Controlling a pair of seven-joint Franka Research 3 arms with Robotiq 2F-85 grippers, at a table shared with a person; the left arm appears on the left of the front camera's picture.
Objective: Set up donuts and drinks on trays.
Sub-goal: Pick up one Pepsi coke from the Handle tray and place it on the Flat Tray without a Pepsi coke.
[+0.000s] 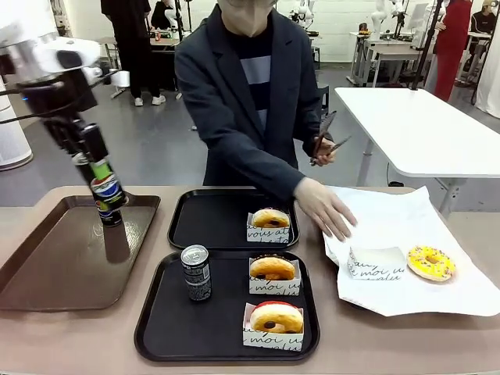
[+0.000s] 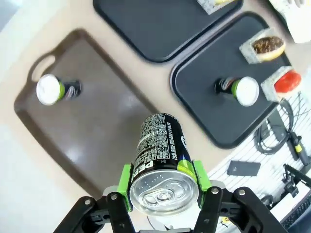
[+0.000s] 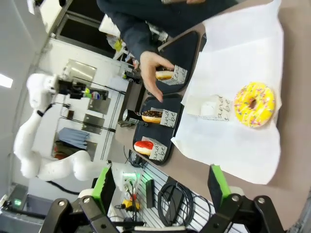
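Observation:
My left gripper (image 1: 95,160) is shut on a black Pepsi can (image 1: 105,191), held tilted above the long brown tray (image 1: 47,266). From the left wrist the can (image 2: 163,160) sits between the green pads (image 2: 127,180), silver top toward the camera. The near black tray (image 1: 156,328) carries a dark grey can (image 1: 196,273) and two sleeved donuts (image 1: 273,269). The far black tray (image 1: 207,219) holds one sleeved donut (image 1: 270,221). A yellow-iced donut (image 1: 430,263) lies on the white paper. My right gripper (image 3: 160,194) is open and empty, raised off to the right of the yellow donut (image 3: 254,104).
Another can (image 2: 51,90) stands on the brown tray (image 2: 112,116) near its handle hole. The person's hand (image 1: 326,211) hovers near the white paper (image 1: 406,219) beside an empty sleeve (image 1: 375,262); the other hand holds tongs (image 1: 324,144).

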